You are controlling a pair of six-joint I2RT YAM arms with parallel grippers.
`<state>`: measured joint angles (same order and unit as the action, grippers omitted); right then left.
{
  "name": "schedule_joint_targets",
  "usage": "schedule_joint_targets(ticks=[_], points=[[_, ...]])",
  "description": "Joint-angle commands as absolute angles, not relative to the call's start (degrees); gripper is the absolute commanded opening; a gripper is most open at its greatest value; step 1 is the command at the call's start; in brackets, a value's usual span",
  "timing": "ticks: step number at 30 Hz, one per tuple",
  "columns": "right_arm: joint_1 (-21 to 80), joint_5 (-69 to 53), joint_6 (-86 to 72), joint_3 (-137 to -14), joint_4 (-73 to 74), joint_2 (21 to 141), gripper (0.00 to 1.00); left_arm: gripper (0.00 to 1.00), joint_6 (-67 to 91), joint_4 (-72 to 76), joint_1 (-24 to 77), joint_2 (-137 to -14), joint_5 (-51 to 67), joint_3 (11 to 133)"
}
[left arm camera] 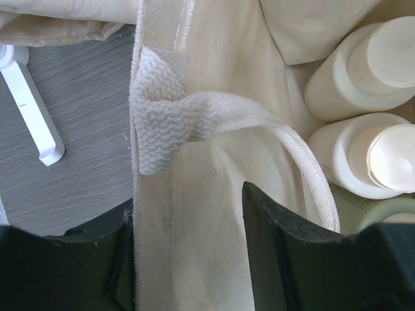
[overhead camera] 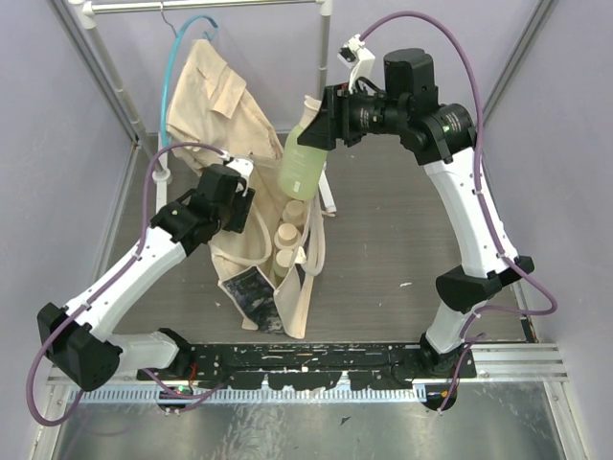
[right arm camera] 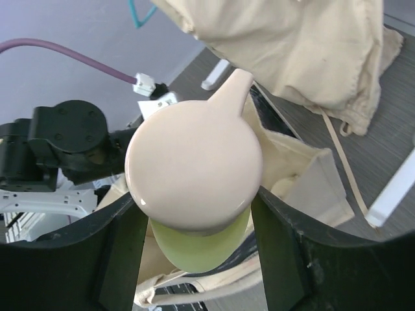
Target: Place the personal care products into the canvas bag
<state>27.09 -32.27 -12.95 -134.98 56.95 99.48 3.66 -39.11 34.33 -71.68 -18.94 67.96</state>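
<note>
canvas bag [overhead camera: 292, 305] lies mid-table, dark printed panel [overhead camera: 247, 292] at its near end, mouth up. Three cream-capped bottles [overhead camera: 285, 236] stand inside in a row (left wrist cam shows two clearly, plus a greenish one at the frame edge). left gripper [left arm camera: 188, 249] is open astride the bag's rim hem, next to a handle [left arm camera: 305, 172]. right gripper [right arm camera: 194, 227] is squeezing the yellow-green pump bottle [overhead camera: 301, 163] just under its cap, upright in the air at the bag's far end. tan shirt [overhead camera: 215, 86] hangs behind.
</note>
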Motion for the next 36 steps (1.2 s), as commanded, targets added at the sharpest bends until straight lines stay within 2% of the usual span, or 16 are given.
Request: schedule_joint_targets(ticks=[1,3,6,8,12,14,36], points=[[28.6,-38.3,-16.8,-137.2,42.0,95.2,0.01,0.56,4.1,-37.4,34.3,-69.9,-18.3,66.6],[29.0,-39.2,-17.3,-136.3,41.1,95.2,0.01,0.53,4.1,-37.4,34.3,-69.6,-18.2,66.8],[29.9,-38.9,-17.2,-133.1,40.9,94.9,0.01,0.42,4.1,-37.5,34.3,-69.2,-18.1,67.1],[30.9,-38.1,-16.9,-129.3,39.8,94.1,0.01,0.32,4.1,-38.1,34.3,-69.2,-18.0,68.0],[33.1,-37.2,-18.0,-121.0,36.0,92.8,0.01,0.07,4.0,-39.6,34.3,-69.1,-17.8,70.2],[34.7,-36.9,-18.0,-118.7,35.3,92.5,0.01,0.0,4.0,-40.1,34.3,-69.0,-17.6,70.9],[40.9,-35.0,-25.8,-97.3,25.6,84.1,0.01,0.0,5.4,-40.4,34.3,-67.3,-13.7,73.0]])
